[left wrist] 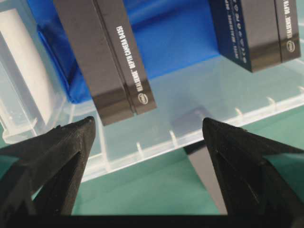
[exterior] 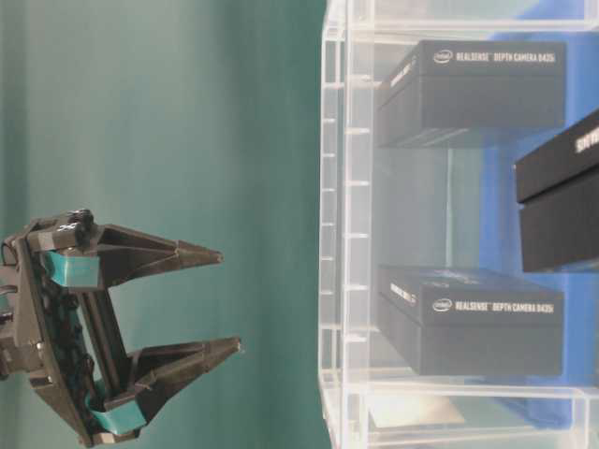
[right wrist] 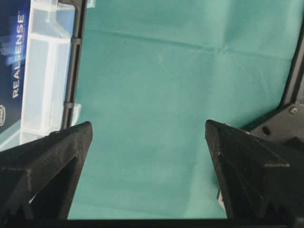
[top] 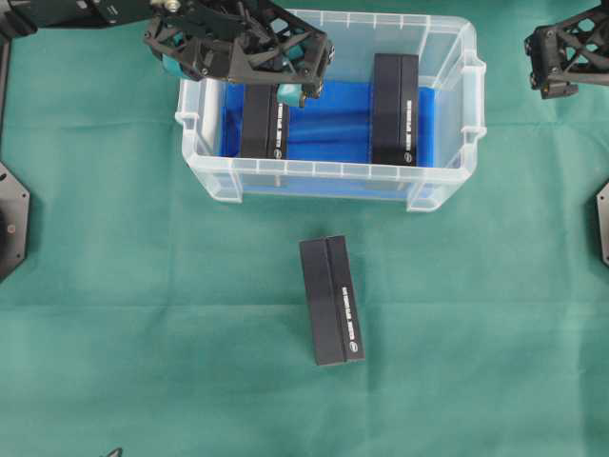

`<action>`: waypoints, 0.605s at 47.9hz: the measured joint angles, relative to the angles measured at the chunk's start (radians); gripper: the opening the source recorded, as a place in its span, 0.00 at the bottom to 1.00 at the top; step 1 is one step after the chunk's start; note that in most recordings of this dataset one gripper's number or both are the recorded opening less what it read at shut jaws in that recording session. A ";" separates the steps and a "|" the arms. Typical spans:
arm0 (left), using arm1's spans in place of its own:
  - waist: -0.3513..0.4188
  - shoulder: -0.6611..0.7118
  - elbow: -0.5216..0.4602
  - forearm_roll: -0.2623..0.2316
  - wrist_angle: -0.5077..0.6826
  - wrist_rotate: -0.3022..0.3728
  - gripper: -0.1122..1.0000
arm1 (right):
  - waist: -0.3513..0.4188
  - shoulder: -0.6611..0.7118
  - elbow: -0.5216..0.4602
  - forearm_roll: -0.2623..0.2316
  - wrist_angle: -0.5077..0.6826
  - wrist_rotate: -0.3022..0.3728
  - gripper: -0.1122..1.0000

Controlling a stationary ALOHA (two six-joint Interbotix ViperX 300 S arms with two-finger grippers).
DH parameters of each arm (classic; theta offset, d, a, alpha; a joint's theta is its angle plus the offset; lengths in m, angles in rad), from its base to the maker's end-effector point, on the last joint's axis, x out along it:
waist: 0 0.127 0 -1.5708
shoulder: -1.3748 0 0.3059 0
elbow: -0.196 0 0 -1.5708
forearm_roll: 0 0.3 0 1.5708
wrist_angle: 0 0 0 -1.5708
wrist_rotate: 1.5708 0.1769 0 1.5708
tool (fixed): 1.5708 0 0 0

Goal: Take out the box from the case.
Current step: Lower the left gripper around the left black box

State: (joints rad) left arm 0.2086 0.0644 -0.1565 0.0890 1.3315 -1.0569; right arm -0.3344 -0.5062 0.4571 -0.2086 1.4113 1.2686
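The case [top: 324,171] of clear plastic with a blue floor stands at the back middle. Two black boxes lie inside it, one on the left [top: 264,124] and one on the right [top: 395,109]. A third black box [top: 331,300] lies on the green cloth in front of the case. My left gripper [top: 304,81] hangs open above the left box, nothing between its fingers. In the left wrist view that gripper [left wrist: 147,121] looks past the left box [left wrist: 109,61] at the case's front wall [left wrist: 190,137]. My right gripper [top: 552,76] is open and empty, right of the case.
Green cloth covers the table. In the right wrist view the case's end handle [right wrist: 42,71] is at the left, with bare cloth under the open right gripper [right wrist: 147,123]. Dark arm bases sit at the left edge [top: 11,224] and the right edge [top: 602,224].
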 measured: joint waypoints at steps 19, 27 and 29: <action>0.000 0.000 0.002 0.000 0.002 -0.002 0.94 | 0.000 0.000 0.000 0.000 0.000 0.000 0.94; 0.000 0.000 0.002 0.000 0.011 0.000 0.94 | 0.000 0.000 0.000 0.000 0.002 0.000 0.94; 0.000 0.000 0.002 0.000 0.011 -0.002 0.94 | 0.000 0.000 0.000 0.000 0.000 0.000 0.94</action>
State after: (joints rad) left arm 0.2086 0.0644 -0.1549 0.0890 1.3422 -1.0584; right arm -0.3344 -0.5062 0.4571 -0.2086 1.4113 1.2686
